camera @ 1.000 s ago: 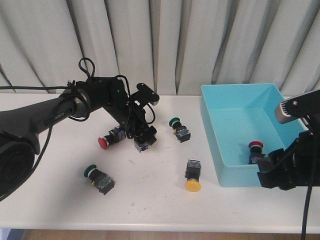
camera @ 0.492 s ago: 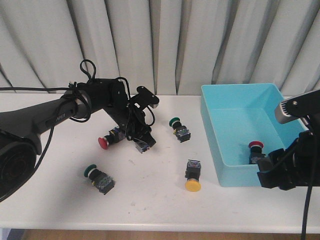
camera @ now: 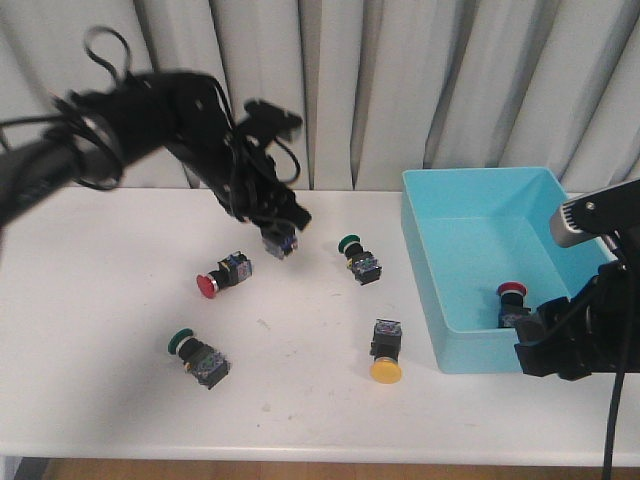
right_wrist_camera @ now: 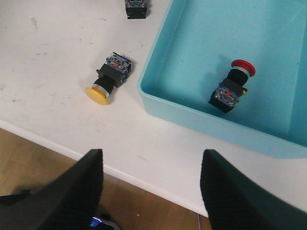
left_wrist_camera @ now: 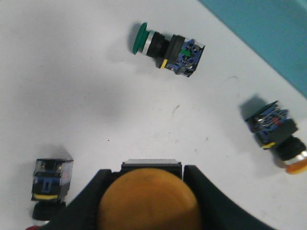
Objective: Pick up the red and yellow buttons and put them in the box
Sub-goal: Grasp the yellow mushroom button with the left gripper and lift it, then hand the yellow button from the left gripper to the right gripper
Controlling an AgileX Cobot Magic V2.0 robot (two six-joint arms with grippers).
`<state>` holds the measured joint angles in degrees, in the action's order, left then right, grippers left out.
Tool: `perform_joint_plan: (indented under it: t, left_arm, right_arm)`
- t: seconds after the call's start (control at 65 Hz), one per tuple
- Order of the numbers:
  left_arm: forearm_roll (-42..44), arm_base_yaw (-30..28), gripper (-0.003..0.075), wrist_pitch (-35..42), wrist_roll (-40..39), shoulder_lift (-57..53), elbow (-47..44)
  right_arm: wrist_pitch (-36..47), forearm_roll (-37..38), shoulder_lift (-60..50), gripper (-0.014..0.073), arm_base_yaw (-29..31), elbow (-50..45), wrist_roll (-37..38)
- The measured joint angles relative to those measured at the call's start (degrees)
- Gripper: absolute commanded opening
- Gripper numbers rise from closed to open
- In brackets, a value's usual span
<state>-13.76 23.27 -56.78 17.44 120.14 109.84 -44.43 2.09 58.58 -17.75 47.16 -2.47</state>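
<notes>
My left gripper (camera: 279,238) hangs above the table, shut on a yellow button (left_wrist_camera: 148,203) whose cap fills the gap between the fingers. A second yellow button (camera: 385,354) lies to the left of the box (camera: 440,330). A red button (camera: 221,277) lies left of centre on the table, below and left of the left gripper. Another red button (camera: 512,303) lies inside the turquoise box, also seen as the red button (right_wrist_camera: 232,87) in the right wrist view. My right gripper (right_wrist_camera: 151,191) is open and empty, over the table's front edge beside the box's near wall (right_wrist_camera: 192,117).
Two green-capped buttons lie on the table: one (camera: 357,258) between my left gripper and the box, one (camera: 198,357) at the front left. A pleated curtain hangs behind the table. The table's front edge (right_wrist_camera: 57,143) runs under my right gripper.
My left arm has risen off the table and swung back with the yellow button in its jaws. The right arm and the other buttons have not moved.
</notes>
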Motion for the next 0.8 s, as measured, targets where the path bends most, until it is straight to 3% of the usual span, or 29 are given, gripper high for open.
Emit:
perform_joint_plan:
  t: [0.215, 0.538, 0.8]
  left_arm:
    - [0.0, 0.0, 0.0174, 1.8, -1.7, -14.9, -9.0]
    - [0.0, 0.0, 0.0174, 16.5, -1.7, -41.3, -41.8]
    - [-0.3, 0.0, 0.0174, 24.6, 0.5, -54.4, -59.8]
  right_arm:
    - [0.0, 0.0, 0.0, 0.0436, 0.0, 0.0, 0.0]
    - [0.0, 0.0, 0.0, 0.0436, 0.0, 0.0, 0.0]
    - [0.0, 0.0, 0.0, 0.0436, 0.0, 0.0, 0.0]
